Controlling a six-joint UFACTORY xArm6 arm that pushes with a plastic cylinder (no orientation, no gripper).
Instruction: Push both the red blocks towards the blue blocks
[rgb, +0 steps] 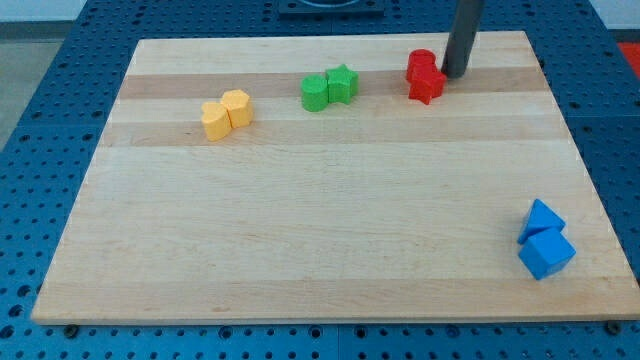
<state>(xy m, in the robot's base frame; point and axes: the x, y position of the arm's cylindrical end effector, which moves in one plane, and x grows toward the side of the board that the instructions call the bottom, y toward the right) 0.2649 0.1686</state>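
My tip (456, 74) rests on the desk (300, 230), just right of two touching red blocks (425, 76) near the view's top. I have no fingers, so nothing is held. Two blue blocks (545, 240) sit well apart, lower right. Pushing from this side could drive the reds leftward, away from them.

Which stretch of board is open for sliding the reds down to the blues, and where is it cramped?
The board's wide middle is bare, bordered by the yellow pair and green pair above and the blue blocks at the lower right. It is crowded at the top edge, where my tip sits against the red blocks' right side.
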